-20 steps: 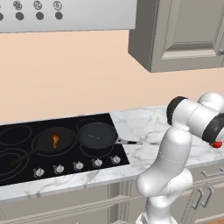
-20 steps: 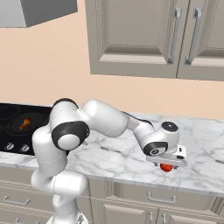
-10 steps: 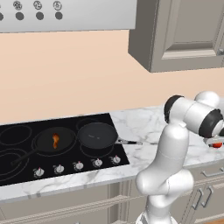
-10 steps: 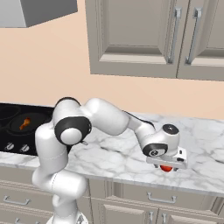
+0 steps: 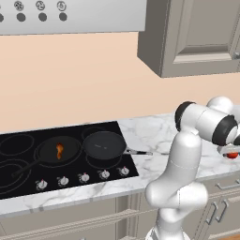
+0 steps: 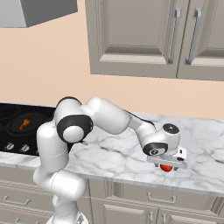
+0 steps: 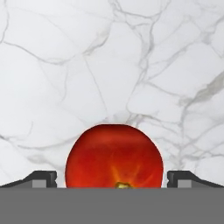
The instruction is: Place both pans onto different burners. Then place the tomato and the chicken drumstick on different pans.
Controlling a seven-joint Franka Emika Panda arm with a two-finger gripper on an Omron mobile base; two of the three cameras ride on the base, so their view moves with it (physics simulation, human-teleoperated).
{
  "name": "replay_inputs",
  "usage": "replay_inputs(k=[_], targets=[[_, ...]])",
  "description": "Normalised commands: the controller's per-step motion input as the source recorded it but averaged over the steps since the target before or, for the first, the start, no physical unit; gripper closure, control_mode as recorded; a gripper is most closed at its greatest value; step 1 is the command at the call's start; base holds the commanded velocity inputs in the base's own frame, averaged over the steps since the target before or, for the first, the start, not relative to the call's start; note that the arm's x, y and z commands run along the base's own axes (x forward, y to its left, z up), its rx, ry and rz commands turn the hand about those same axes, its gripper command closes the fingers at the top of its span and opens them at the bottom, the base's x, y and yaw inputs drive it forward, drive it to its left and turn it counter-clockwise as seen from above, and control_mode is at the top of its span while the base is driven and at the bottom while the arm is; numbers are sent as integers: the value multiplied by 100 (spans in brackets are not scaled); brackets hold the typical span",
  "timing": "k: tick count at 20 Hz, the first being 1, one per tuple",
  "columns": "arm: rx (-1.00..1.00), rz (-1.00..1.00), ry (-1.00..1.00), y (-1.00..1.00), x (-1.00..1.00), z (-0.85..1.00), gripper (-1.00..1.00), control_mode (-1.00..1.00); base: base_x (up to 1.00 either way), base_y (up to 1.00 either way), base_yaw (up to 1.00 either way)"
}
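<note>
The red tomato [image 7: 114, 153] lies on the white marble counter [image 7: 109, 57], right of the cooktop. My gripper [image 7: 113, 181] hangs just over it, open, one dark fingertip [image 7: 43, 178] on each side with small gaps. From the right base view the gripper [image 6: 166, 163] covers just the top of the tomato [image 6: 166, 168]. The rest of the tomato [image 5: 231, 155] peeks out below my hand. Both black pans stand on burners: one pan [image 5: 46, 152] holds the orange-brown chicken drumstick [image 5: 59, 150], the other pan [image 5: 104, 144] beside it is empty.
The empty pan's thin handle [image 5: 140, 152] juts right over the marble. Bare burner rings [image 5: 13, 143] lie at the cooktop's left, silver knobs [image 5: 84, 177] along its front. Wall cabinets [image 6: 144, 35] hang above the counter, a range hood [image 5: 70, 14] over the cooktop.
My hand has sunk a little lower over the tomato, and the elbow shifted slightly. The jaws have stayed open; pans and drumstick have not moved.
</note>
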Motion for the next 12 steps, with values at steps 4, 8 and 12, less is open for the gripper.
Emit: replay_inputs(k=[4,8,12], targets=[[0,0,0,0,0,-17,100,-100,0,0,0],[0,0,0,0,0,-18,100,-100,0,0,0],[0,0,-2,0,-1,1,100,-100,0,0,0]])
